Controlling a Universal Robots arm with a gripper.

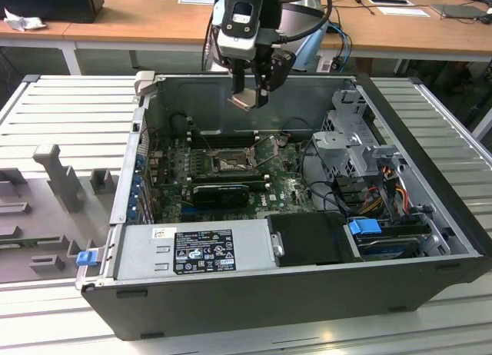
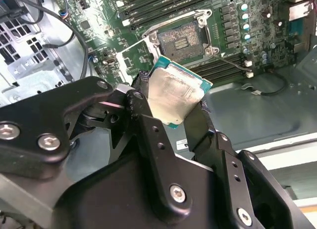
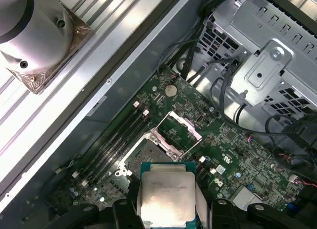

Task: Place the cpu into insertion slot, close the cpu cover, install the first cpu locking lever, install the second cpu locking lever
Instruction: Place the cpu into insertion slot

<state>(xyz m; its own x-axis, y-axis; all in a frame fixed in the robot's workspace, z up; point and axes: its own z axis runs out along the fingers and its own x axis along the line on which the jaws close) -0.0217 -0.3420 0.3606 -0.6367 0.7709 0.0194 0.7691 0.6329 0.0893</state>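
Claw [image 1: 250, 92]: clamped on the cpu [image 2: 176, 95], pointing straight down from the arm.
Cpu: held tilted in the air, above the open computer case [image 1: 307, 293].
Insertion slot [image 2: 184, 38]: uncovered on the green board, below the chip and apart from it.
Cpu cover [image 3: 179, 131]: swung up beside the slot.

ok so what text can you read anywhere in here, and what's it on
No text here is legible enough to quote.
black label on the power supply: print too small to read
white sticker beside it: too small to read
cpu face: faint lines of print, too blurred to read
board: small white markings, too small to read
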